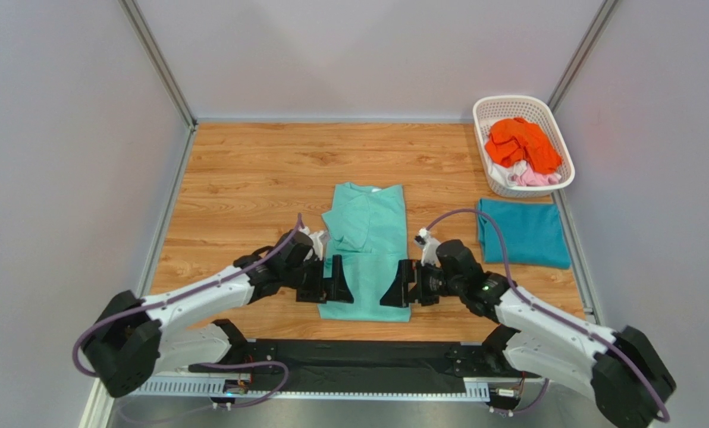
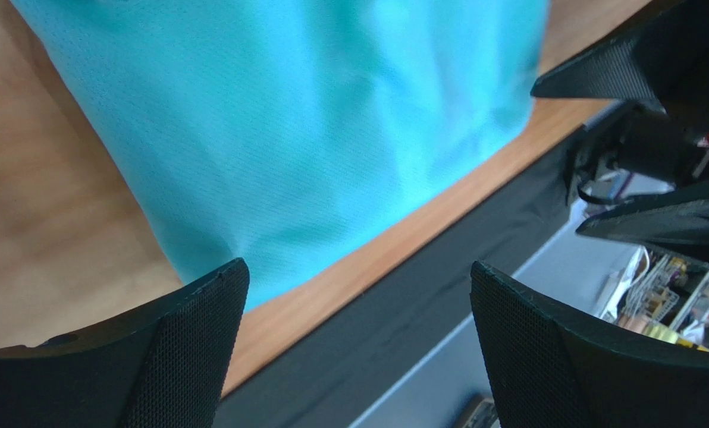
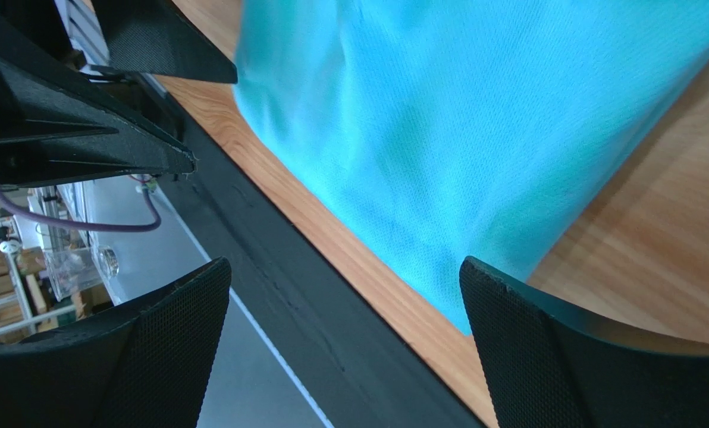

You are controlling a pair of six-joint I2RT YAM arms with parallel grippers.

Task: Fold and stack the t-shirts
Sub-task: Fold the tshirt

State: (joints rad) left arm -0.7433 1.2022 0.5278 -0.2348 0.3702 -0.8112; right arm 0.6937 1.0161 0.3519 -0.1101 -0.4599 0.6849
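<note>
On the wooden table (image 1: pixel 242 169) the mint green t-shirt (image 1: pixel 367 236) lies folded narrow, its near hem flanked by the left gripper (image 1: pixel 340 287) and right gripper (image 1: pixel 396 292), both wide open and empty, which probably must next pinch its corners.

Top cam: fixed, high, behind the arm bases, looks down & fwd over the whole table (image 1: pixel 242 178), wide shot. L wrist cam: v. close, low, looks past the left gripper (image 2: pixel 356 276) toward the right. R wrist cam: equally close, looks past the right gripper (image 3: pixel 345 276) toward the left. Both wrist views share the mint green t-shirt (image 2: pixel 313 134) near hem, the table's near edge & the black strip (image 3: pixel 269 267). Each catches the other gripper's fingers (image 2: pixel 662 223) at its frame edge. Top view covers all of that.
</note>
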